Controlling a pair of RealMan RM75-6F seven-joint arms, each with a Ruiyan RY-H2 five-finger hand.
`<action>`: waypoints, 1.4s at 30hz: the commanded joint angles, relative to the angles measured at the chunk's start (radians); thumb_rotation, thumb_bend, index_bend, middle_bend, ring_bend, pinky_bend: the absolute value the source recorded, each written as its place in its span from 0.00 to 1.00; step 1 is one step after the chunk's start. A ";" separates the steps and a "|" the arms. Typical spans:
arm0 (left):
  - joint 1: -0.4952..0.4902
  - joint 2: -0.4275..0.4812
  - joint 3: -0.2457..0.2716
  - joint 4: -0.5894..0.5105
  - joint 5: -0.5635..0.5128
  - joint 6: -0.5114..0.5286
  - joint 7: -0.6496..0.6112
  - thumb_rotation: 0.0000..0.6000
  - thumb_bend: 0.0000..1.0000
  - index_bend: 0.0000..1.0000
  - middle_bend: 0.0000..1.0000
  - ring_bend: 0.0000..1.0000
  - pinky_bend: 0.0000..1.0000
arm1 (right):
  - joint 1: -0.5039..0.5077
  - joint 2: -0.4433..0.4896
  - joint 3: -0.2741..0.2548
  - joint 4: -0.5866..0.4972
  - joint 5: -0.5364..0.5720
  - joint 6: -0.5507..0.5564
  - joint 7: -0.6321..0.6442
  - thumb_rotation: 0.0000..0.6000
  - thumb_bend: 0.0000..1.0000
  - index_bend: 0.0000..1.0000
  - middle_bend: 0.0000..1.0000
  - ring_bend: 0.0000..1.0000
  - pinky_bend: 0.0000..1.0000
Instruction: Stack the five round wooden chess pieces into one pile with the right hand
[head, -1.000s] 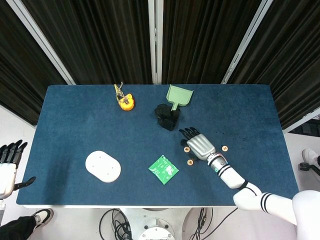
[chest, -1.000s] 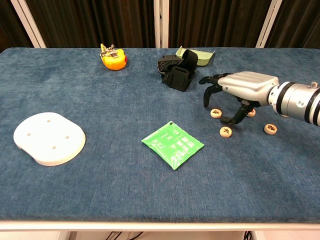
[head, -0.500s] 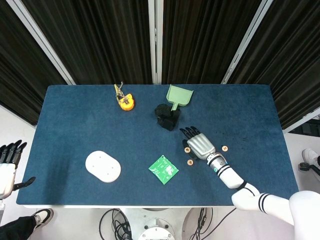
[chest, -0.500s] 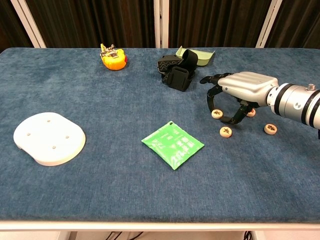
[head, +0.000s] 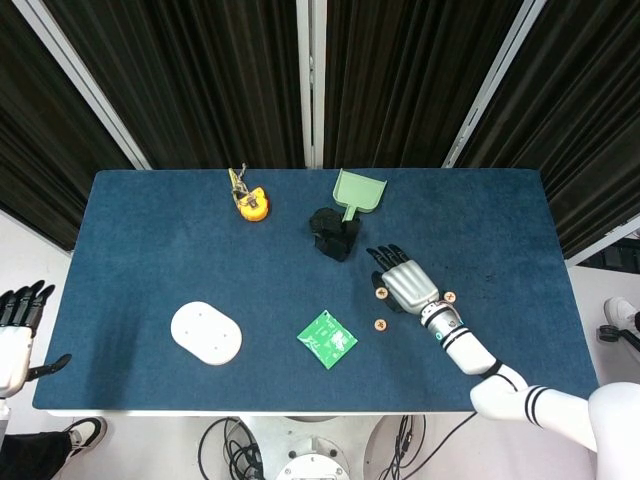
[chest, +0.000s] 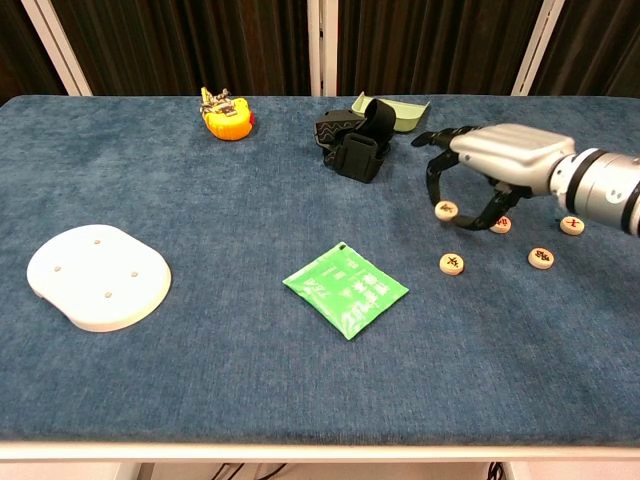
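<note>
My right hand hovers over the right-middle of the blue table, fingers curled down. One round wooden chess piece sits between its fingertips and thumb and travels with it; the head view shows the same piece at the left edge of the hand. A second piece lies just right of the thumb. Three more pieces lie flat and apart: one nearer the front, one to its right, one under the wrist. My left hand hangs off the table's left edge, fingers spread, holding nothing.
A green packet lies left of the pieces. A black strap bundle and a green scoop sit behind the hand. An orange tape measure is at the back, a white oval pad at the left.
My right hand has shifted right and away from me, and the piece under its fingers went along, ending close to the piece by the thumb. The left hand stayed put.
</note>
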 joint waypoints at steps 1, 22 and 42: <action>-0.002 -0.001 0.001 0.000 -0.002 -0.006 0.002 1.00 0.01 0.00 0.00 0.00 0.00 | -0.017 0.053 -0.005 -0.038 0.000 0.014 -0.005 1.00 0.27 0.54 0.03 0.00 0.00; -0.011 -0.007 0.002 0.003 -0.010 -0.028 0.019 1.00 0.01 0.00 0.00 0.00 0.00 | -0.055 0.100 -0.031 -0.032 0.070 -0.033 -0.039 1.00 0.27 0.55 0.03 0.00 0.00; -0.011 -0.002 0.005 -0.005 -0.015 -0.035 0.021 1.00 0.01 0.00 0.00 0.00 0.00 | -0.047 0.083 -0.027 -0.025 0.073 -0.046 -0.042 1.00 0.25 0.51 0.02 0.00 0.00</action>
